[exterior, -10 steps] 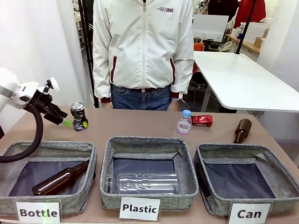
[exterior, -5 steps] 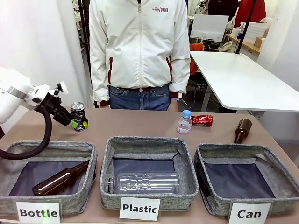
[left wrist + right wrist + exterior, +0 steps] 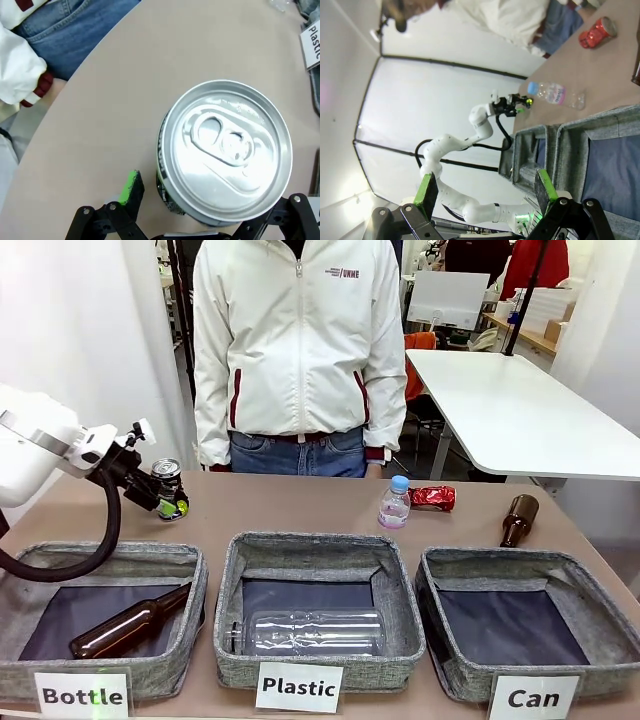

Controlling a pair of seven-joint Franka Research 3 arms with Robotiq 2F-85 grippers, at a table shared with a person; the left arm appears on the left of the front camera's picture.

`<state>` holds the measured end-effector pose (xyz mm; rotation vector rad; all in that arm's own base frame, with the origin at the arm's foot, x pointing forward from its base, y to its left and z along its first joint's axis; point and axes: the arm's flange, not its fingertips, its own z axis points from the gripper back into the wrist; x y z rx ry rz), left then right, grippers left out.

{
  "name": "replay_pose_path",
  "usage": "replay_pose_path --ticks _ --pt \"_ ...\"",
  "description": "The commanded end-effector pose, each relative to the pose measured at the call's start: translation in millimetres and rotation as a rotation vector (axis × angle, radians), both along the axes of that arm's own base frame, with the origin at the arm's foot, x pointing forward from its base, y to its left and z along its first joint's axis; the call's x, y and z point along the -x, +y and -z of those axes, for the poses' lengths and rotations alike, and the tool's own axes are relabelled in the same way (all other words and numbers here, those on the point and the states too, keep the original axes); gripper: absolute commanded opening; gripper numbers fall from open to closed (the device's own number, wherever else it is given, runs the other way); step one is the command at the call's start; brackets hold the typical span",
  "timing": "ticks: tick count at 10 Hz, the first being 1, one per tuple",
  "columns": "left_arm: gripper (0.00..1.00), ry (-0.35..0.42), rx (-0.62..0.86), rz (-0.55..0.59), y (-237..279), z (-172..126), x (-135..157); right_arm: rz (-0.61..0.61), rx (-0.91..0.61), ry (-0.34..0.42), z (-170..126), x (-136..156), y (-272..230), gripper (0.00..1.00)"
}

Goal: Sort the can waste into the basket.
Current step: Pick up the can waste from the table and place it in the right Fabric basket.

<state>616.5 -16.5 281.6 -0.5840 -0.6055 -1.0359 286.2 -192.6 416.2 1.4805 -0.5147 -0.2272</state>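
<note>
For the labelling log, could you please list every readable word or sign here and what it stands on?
"Bottle": left card, fronting the left basket.
"Plastic": middle card, fronting the middle basket.
"Can": right card, fronting the right basket.
Jacket logo: too small to read.
Embossing on the dark can lid: too blurred.

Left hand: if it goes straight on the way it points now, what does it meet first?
The dark can with the silver top, standing upright. In the wrist view it sits right ahead of the left hand, inside its open grip; the one green pad showing looks just clear of its side.
</note>
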Motion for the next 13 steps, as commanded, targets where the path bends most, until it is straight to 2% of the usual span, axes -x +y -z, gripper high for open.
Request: replay_pose_path --ticks 1,4,8,9,10,11,12,13 --pt "1.0 -0.027 0.059 0.039 1.4 2.4 -6.6 -0.002 -0.001 -0.027 -1.5 -1.6 -1.2 1.0" --pt "1.0 -0.066 0.169 0.082 3.6 11.0 -9.0 -0.002 -0.001 -0.027 -1.5 -1.6 -1.2 1.0" --pt "1.0 -0.067 0.265 0.081 -0.4 16.8 -11.6 -0.002 -0.001 -0.027 -1.5 -1.6 -1.2 1.0" --pt "0.4 -0.053 0.288 0.094 -0.6 17.8 -11.7 -0.002 -0.001 -0.027 -1.5 -1.6 -1.2 1.0" --pt "0.4 -0.056 0.297 0.09 -0.7 17.7 -12.0 -0.002 -0.001 -0.027 -1.5 -1.6 -1.2 1.0" --pt "0.0 -0.053 0.3 0.088 -0.3 18.1 -13.4 -0.002 -0.001 -0.027 -1.5 -1.6 -1.2 1.0" --pt "0.35 -0.043 0.309 0.09 -1.0 18.5 -14.3 -0.002 -0.001 -0.027 -1.5 -1.6 -1.2 1.0" --pt "0.0 -0.044 0.314 0.081 0.0 19.0 -14.2 -0.002 -0.001 -0.027 -1.5 -1.6 -1.2 1.0"
